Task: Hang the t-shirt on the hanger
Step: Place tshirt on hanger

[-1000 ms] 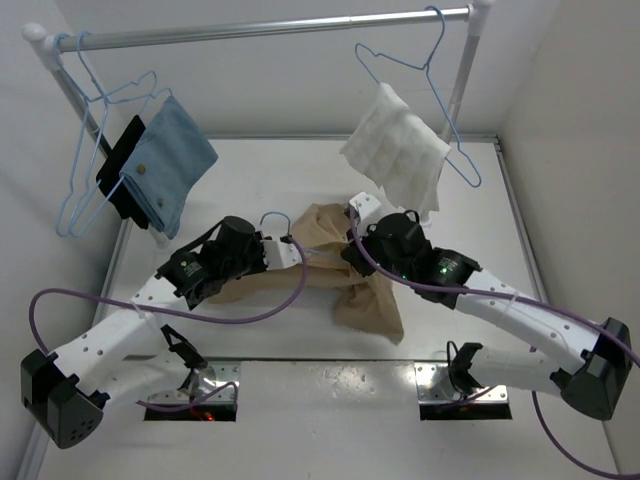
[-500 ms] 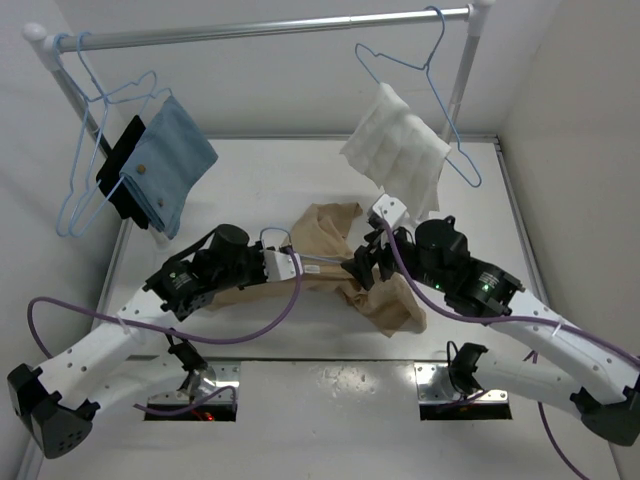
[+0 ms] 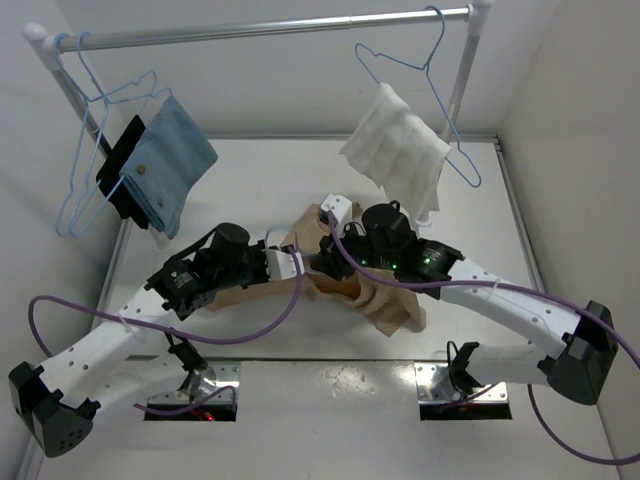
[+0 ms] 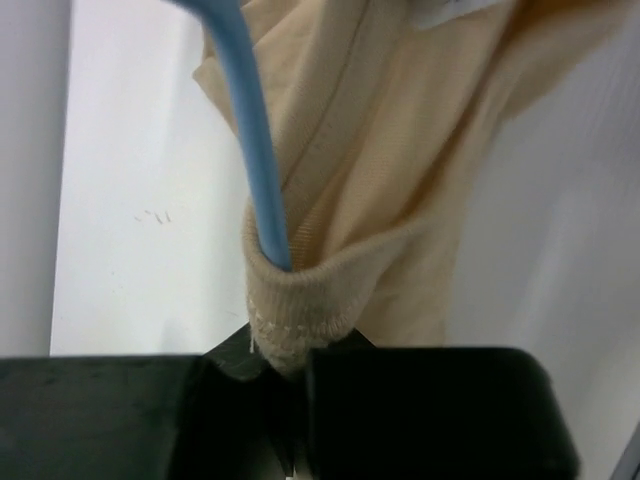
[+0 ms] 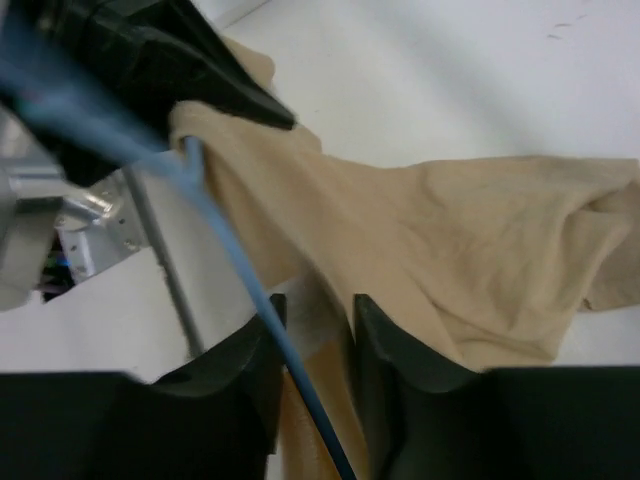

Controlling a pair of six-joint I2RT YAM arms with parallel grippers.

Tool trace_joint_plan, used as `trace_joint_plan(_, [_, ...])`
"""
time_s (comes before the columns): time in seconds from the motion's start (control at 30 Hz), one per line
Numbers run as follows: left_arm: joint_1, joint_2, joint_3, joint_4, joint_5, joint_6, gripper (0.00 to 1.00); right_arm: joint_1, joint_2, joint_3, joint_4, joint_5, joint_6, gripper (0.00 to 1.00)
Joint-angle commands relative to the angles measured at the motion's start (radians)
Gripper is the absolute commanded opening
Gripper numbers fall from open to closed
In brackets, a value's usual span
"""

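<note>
The tan t-shirt (image 3: pixel 385 300) lies bunched on the white table between my two arms. My left gripper (image 3: pixel 296 262) is shut on its ribbed collar (image 4: pixel 300 310). The light-blue hanger wire (image 4: pixel 255 150) runs down into the collar opening just above that grip. My right gripper (image 3: pixel 322 258) faces the left one. In the right wrist view the right gripper (image 5: pixel 312 305) has its jaws slightly apart around the shirt fabric (image 5: pixel 450 230) and the white label (image 5: pixel 322 296). The hanger wire (image 5: pixel 225 240) crosses its left finger (image 5: pixel 250 350). In the top view the hanger is mostly hidden.
A metal rail (image 3: pixel 270 28) spans the back of the table. A hanger with white textured cloth (image 3: pixel 400 150) hangs at its right, near the post (image 3: pixel 462 80). Hangers with blue cloth (image 3: pixel 165 165) hang at its left. Purple cables loop near the left arm.
My right gripper pulled back to the right, then came forward left to the collar beside the left gripper. The shirt shifted with it. The left gripper stayed shut on the collar.
</note>
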Motion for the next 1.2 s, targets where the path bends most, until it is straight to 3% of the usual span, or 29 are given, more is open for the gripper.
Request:
trace_joint_plan(0.0, [-0.006, -0.026, 0.021, 0.074, 0.021, -0.027, 0.00, 0.004, 0.003, 0.033, 0.145, -0.007, 0.034, 0.29])
trace_joint_plan(0.03, [-0.006, -0.035, 0.011, 0.084, 0.021, -0.027, 0.00, 0.004, 0.003, 0.021, 0.161, -0.007, 0.043, 0.11])
trace_joint_plan(0.1, [-0.006, -0.044, 0.002, 0.085, 0.008, -0.027, 0.00, 0.004, -0.011, 0.021, 0.181, 0.005, 0.043, 0.01])
trace_joint_plan(0.37, [0.040, -0.119, -0.087, 0.085, -0.059, 0.037, 0.02, -0.007, -0.224, -0.105, 0.107, 0.062, -0.032, 0.00])
trace_joint_plan(0.6, [0.138, -0.049, -0.042, 0.085, 0.031, 0.015, 0.30, 0.002, -0.325, -0.124, -0.016, 0.120, -0.064, 0.00])
trace_joint_plan(0.77, [0.207, 0.023, -0.002, 0.057, 0.099, 0.024, 0.44, 0.002, -0.348, -0.085, -0.074, 0.142, -0.083, 0.00])
trace_joint_plan(0.97, [0.266, 0.072, 0.086, 0.036, 0.161, 0.013, 0.45, 0.002, -0.368, -0.038, -0.132, 0.151, -0.092, 0.00])
trace_joint_plan(1.17, [0.331, 0.082, 0.164, -0.086, 0.351, 0.080, 0.71, 0.002, -0.400, 0.005, -0.141, 0.151, -0.101, 0.00])
